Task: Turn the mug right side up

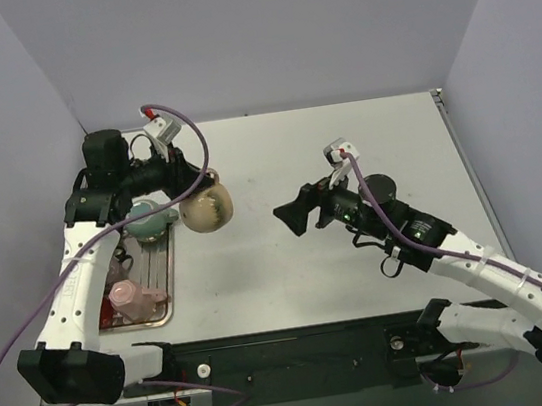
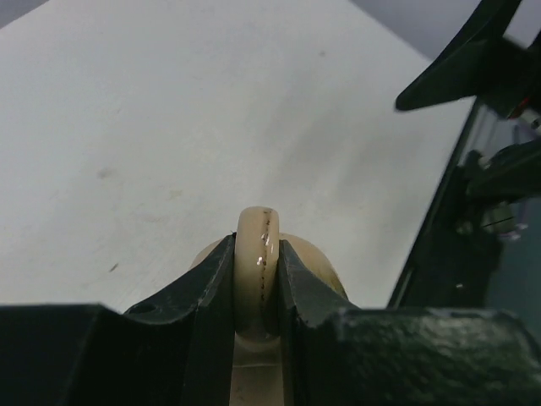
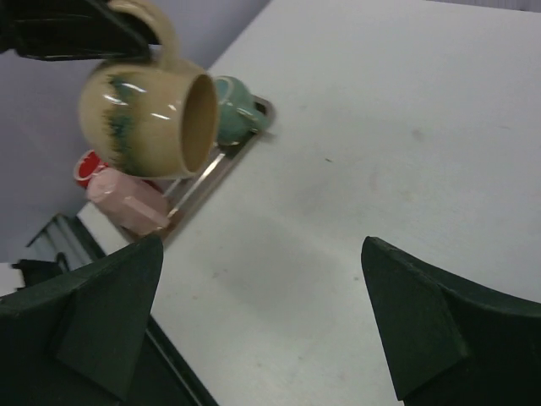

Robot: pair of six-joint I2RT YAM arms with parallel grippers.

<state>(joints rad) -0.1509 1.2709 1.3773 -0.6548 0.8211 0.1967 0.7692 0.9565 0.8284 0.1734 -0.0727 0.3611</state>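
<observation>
Seen from above, the left gripper point(image 1: 197, 180) holds the cream mug point(image 1: 206, 210) lifted off the table point(image 1: 361, 271) at its far left, just right of the tray point(image 1: 169, 270). The right gripper point(image 1: 289, 217) hangs wide open, well apart to the right. In the left wrist view, the fingers point(image 2: 211, 288) pinch the handle point(image 2: 258, 245) narrowly from both sides. The right wrist view shows the mug on its side, long axis about level, handle uppermost, mouth facing sideways, with green streaks on its wall.

Top external: high above the near edge, looking down on the whole tabletop point(image 1: 293, 291). Left wrist: very close on the mug point(image 2: 258, 254) handle, facing the right edge. Right wrist: faces the left edge; all three views share the mug.
</observation>
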